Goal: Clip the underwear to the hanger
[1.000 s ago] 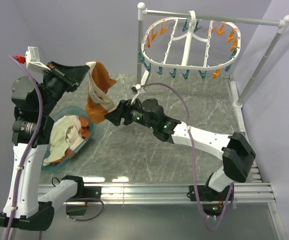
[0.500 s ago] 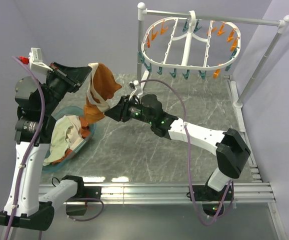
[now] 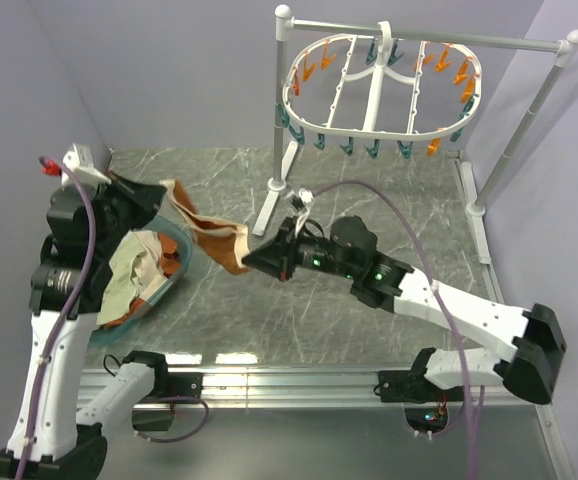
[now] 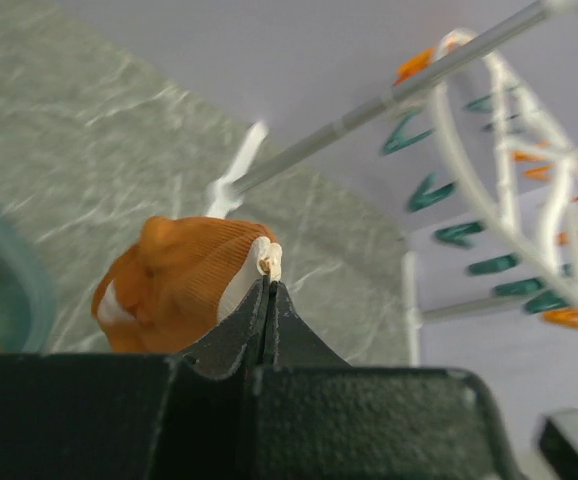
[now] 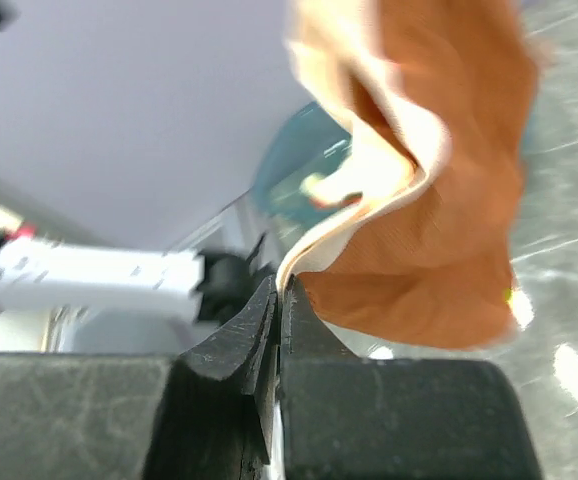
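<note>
Underwear (image 3: 219,240) rust-orange (cream trim); hanger (image 3: 374,95) white w/ teal/orange pegs (image 3: 352,148).

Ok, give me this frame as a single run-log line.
phase: underwear held two-handed | left end effector: shut on underwear trim | right end effector: shut on underwear edge | hanger: on pole, nothing clipped yet

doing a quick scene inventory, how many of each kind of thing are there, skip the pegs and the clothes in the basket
grippers: 2 (left gripper, right gripper)
rust-orange underwear: 1
white clip hanger: 1
teal basket: 1
pole stand: 1
total: 6
</note>
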You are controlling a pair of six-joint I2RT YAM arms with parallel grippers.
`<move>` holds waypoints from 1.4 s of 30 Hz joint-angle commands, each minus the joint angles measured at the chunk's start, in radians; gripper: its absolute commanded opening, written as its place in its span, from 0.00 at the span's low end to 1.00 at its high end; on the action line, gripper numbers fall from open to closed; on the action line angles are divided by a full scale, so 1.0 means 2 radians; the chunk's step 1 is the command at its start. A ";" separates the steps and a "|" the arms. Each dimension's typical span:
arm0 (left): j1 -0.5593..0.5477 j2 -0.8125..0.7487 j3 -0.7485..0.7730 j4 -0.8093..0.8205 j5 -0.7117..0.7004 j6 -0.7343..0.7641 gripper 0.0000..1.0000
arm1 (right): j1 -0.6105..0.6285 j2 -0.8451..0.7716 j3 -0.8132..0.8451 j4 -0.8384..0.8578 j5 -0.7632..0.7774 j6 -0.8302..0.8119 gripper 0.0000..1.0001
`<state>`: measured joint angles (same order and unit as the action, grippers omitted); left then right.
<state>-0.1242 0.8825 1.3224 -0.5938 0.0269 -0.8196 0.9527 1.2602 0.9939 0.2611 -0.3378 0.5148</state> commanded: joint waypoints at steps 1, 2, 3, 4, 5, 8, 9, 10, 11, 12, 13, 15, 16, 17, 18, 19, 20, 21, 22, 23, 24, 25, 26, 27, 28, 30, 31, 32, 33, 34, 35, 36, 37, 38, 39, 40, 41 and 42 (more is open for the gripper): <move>-0.002 -0.039 -0.038 -0.057 -0.018 0.037 0.00 | 0.013 -0.039 -0.041 -0.020 -0.024 -0.014 0.00; -0.002 -0.043 -0.059 -0.057 -0.013 0.042 0.00 | 0.013 -0.058 -0.049 -0.039 -0.035 -0.007 0.00; -0.002 -0.043 -0.069 -0.061 -0.004 0.042 0.00 | 0.011 -0.068 -0.067 -0.047 -0.044 -0.007 0.00; -0.002 -0.042 -0.080 -0.061 0.006 0.038 0.00 | 0.006 -0.078 -0.079 -0.055 -0.054 -0.005 0.00; -0.002 -0.033 -0.102 -0.058 0.025 0.037 0.00 | 0.000 -0.085 -0.088 -0.076 -0.066 -0.003 0.00; -0.027 0.006 -0.138 -0.027 0.030 0.021 0.00 | -0.052 -0.111 -0.131 -0.096 -0.102 0.029 0.00; -0.042 0.022 -0.142 -0.019 0.018 0.016 0.00 | -0.073 -0.115 -0.154 -0.100 -0.122 0.051 0.00; -0.073 0.039 -0.145 -0.002 0.006 0.007 0.00 | -0.128 -0.114 -0.164 -0.102 -0.138 0.059 0.00; -0.082 0.071 -0.150 0.012 0.003 0.003 0.00 | -0.151 -0.112 -0.172 -0.111 -0.152 0.063 0.00; -0.089 0.085 -0.153 0.026 0.003 -0.001 0.00 | -0.176 -0.107 -0.182 -0.121 -0.162 0.056 0.00; -0.110 0.118 -0.148 0.047 -0.006 -0.001 0.00 | -0.214 -0.105 -0.184 -0.127 -0.181 0.049 0.00; -0.143 0.157 -0.131 0.061 -0.012 0.006 0.00 | -0.244 -0.092 -0.186 -0.170 -0.200 0.025 0.00; -0.155 0.177 -0.109 0.067 -0.012 0.014 0.00 | -0.256 -0.086 -0.183 -0.184 -0.210 0.014 0.00; -0.164 0.219 -0.098 0.077 -0.012 0.016 0.05 | -0.278 -0.077 -0.180 -0.206 -0.215 -0.006 0.00; -0.176 0.240 -0.085 0.080 -0.012 0.018 0.14 | -0.287 -0.060 -0.174 -0.216 -0.219 -0.017 0.00; -0.180 0.279 -0.059 0.081 -0.009 0.022 0.29 | -0.297 -0.048 -0.167 -0.229 -0.215 -0.027 0.00; -0.184 0.296 -0.045 0.082 -0.006 0.025 0.36 | -0.314 -0.030 -0.153 -0.255 -0.206 -0.049 0.00; -0.186 0.310 -0.033 0.083 -0.003 0.029 0.40 | -0.324 -0.026 -0.147 -0.264 -0.194 -0.057 0.00; -0.185 0.326 -0.016 0.084 -0.008 0.038 0.47 | -0.335 -0.023 -0.142 -0.269 -0.161 -0.069 0.00; -0.185 0.326 -0.012 0.097 -0.010 0.043 0.51 | -0.356 -0.020 -0.133 -0.270 -0.150 -0.076 0.00; -0.183 0.323 -0.013 0.109 -0.012 0.053 0.53 | -0.366 -0.015 -0.127 -0.272 -0.133 -0.081 0.00; -0.182 0.307 -0.024 0.121 -0.012 0.071 0.61 | -0.375 -0.008 -0.120 -0.277 -0.116 -0.088 0.00; -0.181 0.298 -0.033 0.134 -0.012 0.082 0.65 | -0.387 0.008 -0.110 -0.277 -0.101 -0.100 0.00; -0.182 0.290 -0.041 0.155 -0.012 0.111 0.68 | -0.407 0.018 -0.105 -0.277 -0.097 -0.106 0.00; -0.182 0.279 -0.052 0.158 -0.008 0.126 0.69 | -0.416 0.029 -0.100 -0.280 -0.091 -0.113 0.00; -0.181 0.275 -0.058 0.156 0.013 0.156 0.70 | -0.428 0.062 -0.084 -0.298 -0.086 -0.131 0.04; -0.181 0.273 -0.065 0.157 0.030 0.193 0.70 | -0.439 0.072 -0.081 -0.305 -0.089 -0.135 0.05; -0.181 0.271 -0.069 0.157 0.078 0.212 0.69 | -0.440 0.076 -0.080 -0.311 -0.088 -0.142 0.12; -0.180 0.269 -0.075 0.160 0.107 0.254 0.67 | -0.440 0.077 -0.079 -0.314 -0.081 -0.147 0.21; -0.180 0.263 -0.092 0.169 0.140 0.274 0.65 | -0.440 0.078 -0.078 -0.319 -0.077 -0.151 0.31; -0.181 0.261 -0.100 0.175 0.163 0.287 0.64 | -0.440 0.079 -0.077 -0.332 -0.073 -0.160 0.47; -0.180 0.259 -0.108 0.183 0.210 0.314 0.63 | -0.441 0.078 -0.069 -0.338 -0.064 -0.165 0.53; -0.181 0.261 -0.125 0.191 0.231 0.331 0.58 | -0.441 0.076 -0.065 -0.344 -0.052 -0.174 0.61; -0.181 0.261 -0.133 0.207 0.247 0.345 0.56 | -0.440 0.070 -0.054 -0.359 -0.043 -0.191 0.66; -0.180 0.261 -0.153 0.219 0.278 0.382 0.54 | -0.441 0.066 -0.048 -0.366 -0.041 -0.201 0.66; -0.180 0.259 -0.161 0.229 0.292 0.408 0.53 | -0.440 0.060 -0.043 -0.373 -0.040 -0.211 0.66; -0.181 0.257 -0.169 0.243 0.299 0.449 0.52 | -0.440 0.042 -0.038 -0.380 -0.044 -0.229 0.67; -0.180 0.254 -0.177 0.250 0.313 0.478 0.52 | -0.439 0.032 -0.038 -0.382 -0.050 -0.239 0.67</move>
<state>-0.4843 1.4181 1.0023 -0.2035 0.4698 -0.1200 0.0719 1.4063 0.8558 -0.4564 -0.4538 0.1444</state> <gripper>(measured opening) 0.524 0.666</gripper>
